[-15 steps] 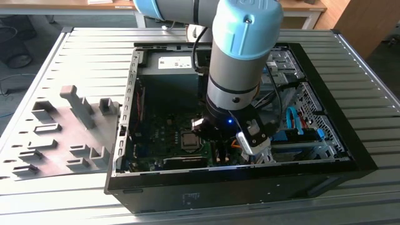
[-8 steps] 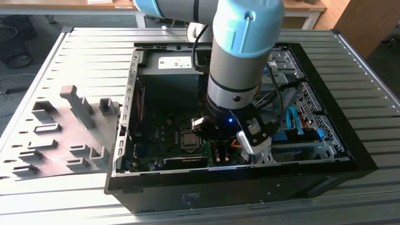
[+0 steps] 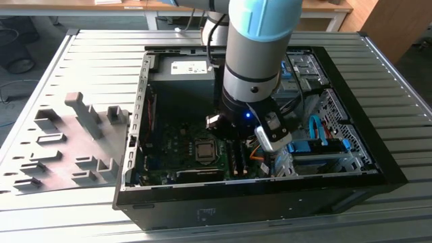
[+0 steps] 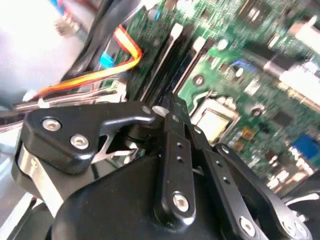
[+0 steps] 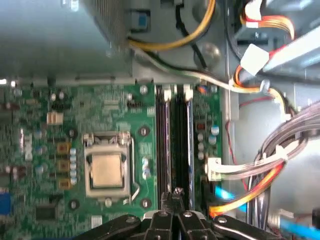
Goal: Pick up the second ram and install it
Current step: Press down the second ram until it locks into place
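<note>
End effector (image 5: 176,196) with fingers clenched together, tips low over the memory slots inside the case (image 3: 378,167). Ram (image 5: 180,145) stands seated in its slot right beneath them, beside the socket (image 5: 106,170) on the motherboard (image 5: 60,100). Case sits on the counter (image 3: 101,61).

Arm (image 3: 253,55): silver-grey tube, light-blue joint cap, small blue light glowing near wrist. Gripper (image 4: 167,112): black linkage fingers (image 4: 172,165), silver hex screws; silver camera block beside it.
</note>
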Robot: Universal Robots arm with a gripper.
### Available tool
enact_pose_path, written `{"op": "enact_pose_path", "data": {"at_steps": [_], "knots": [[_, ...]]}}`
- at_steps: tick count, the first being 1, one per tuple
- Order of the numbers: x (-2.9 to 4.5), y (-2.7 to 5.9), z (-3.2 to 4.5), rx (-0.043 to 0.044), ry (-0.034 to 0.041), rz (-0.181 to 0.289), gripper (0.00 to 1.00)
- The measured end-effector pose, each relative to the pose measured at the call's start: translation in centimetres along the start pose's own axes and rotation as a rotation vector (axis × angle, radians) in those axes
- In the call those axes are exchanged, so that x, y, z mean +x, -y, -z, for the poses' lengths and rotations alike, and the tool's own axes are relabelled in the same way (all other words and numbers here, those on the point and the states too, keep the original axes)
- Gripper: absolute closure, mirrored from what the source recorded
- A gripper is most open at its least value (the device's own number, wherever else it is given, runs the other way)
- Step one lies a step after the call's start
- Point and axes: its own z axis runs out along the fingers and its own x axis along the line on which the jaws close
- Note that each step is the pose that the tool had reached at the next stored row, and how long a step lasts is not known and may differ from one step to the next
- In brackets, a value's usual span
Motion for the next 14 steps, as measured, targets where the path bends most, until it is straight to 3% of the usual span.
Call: {"op": "enact_pose_path", "data": {"at_steps": [5, 8, 11, 14], "knots": [[0.08, -2.13, -0.16, 0.0007, 0.0, 0.0, 0.89], [0.07, -2.38, -0.13, 0.0053, 0.0002, 0.0, 0.89], [0.08, -2.4, 0.53, 0.0073, 0.0003, 0.0, 0.89], [0.08, -2.41, 1.88, 0.0074, 0.0003, 0.0, 0.89]]}}
